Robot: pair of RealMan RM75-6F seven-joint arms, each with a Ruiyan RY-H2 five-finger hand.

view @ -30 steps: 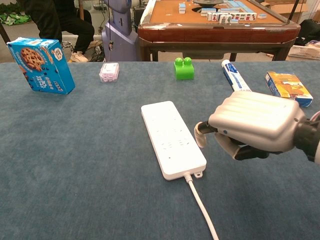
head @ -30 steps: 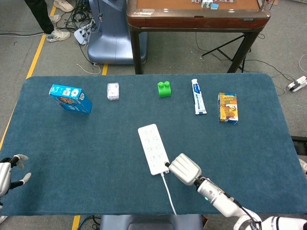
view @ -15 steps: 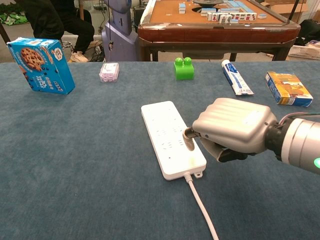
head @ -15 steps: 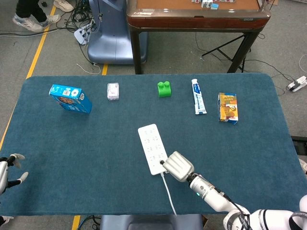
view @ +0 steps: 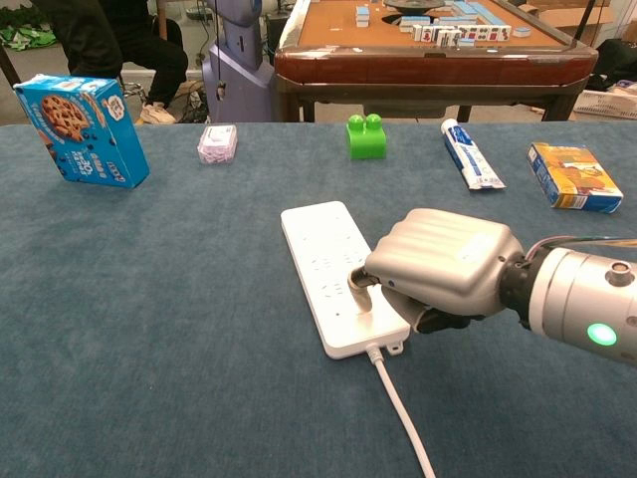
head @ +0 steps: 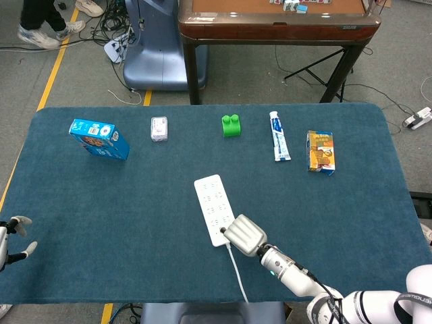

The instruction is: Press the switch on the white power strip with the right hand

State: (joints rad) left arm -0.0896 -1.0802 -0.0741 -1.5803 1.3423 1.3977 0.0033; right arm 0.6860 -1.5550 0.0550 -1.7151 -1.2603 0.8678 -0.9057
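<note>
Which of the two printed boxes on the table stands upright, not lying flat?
The blue cookie box at the far left; it stands upright, while the orange box at the far right lies flat.

The right hand (view: 438, 271) has slid left from beside the white power strip (view: 323, 261) onto its cable end, a fingertip (view: 360, 282) now touching its top

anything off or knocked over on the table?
Nothing spilled or damaged. The blue cookie box at far left stands upright rather than lying flat. The white power strip lies at a slight angle, the right hand with a fingertip on its near end. Left hand idles at the table edge.
</note>
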